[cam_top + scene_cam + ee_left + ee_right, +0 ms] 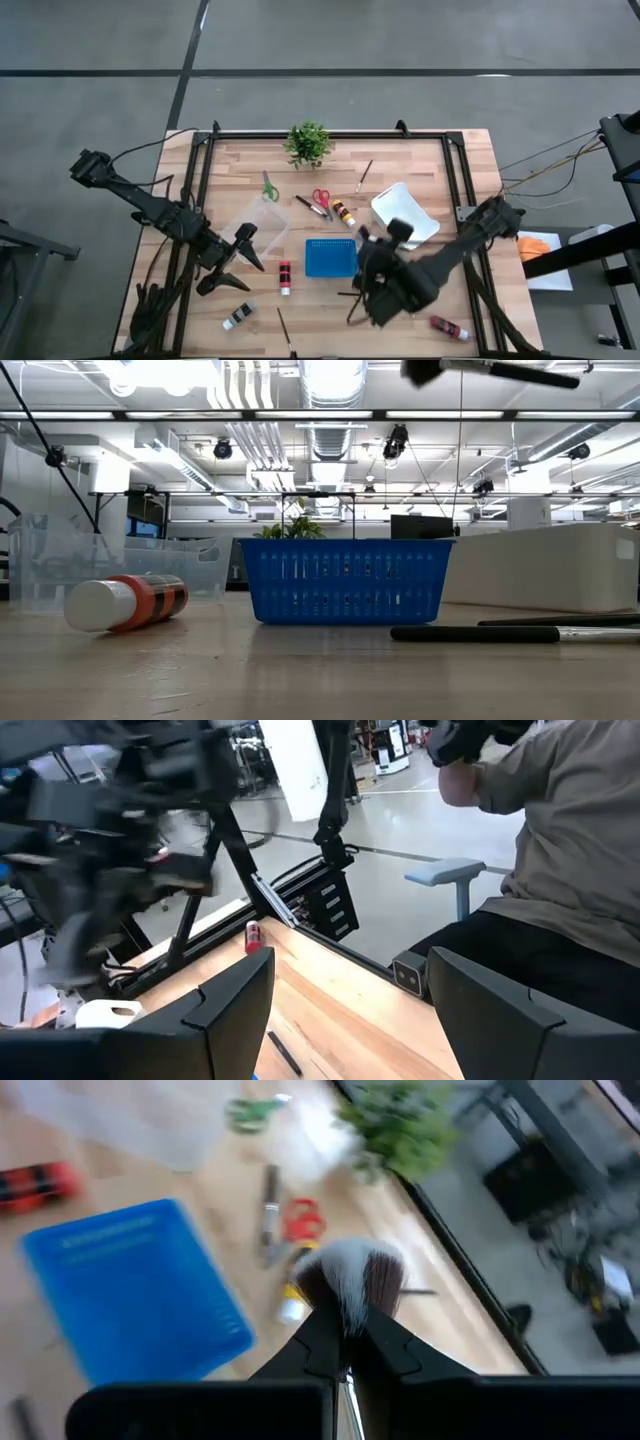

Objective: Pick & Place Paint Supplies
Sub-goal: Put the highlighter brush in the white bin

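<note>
My right gripper (pixel 346 1342) (pixel 366 243) hovers just right of the blue basket (pixel 330 257), shut on a brush with a fluffy white-and-brown head (pixel 352 1280). My left gripper (pixel 236 262) (pixel 360 1020) is open and empty near the table's left side, beside the clear container (pixel 255 225). On the table lie a red bottle (pixel 285 278), a black-and-white bottle (pixel 238 316), another red bottle (pixel 450 328), an orange bottle (pixel 343 212), green scissors (pixel 269 188), red scissors (pixel 320 198) and thin brushes (pixel 365 175) (pixel 283 325). My right gripper pinches the brush between its two fingers just behind the bristle head (pixel 346 1320). The bristles stick out forward past the fingertips, along the fingers. The brush is lifted clear of the table; its dark handle sticks out behind the head.
A white tray (pixel 405 212) sits at the right, a potted plant (pixel 308 143) at the far edge. Two dark brushes (pixel 480 632) lie on the wood near the basket. A person sits beyond the table's edge (pixel 560 870).
</note>
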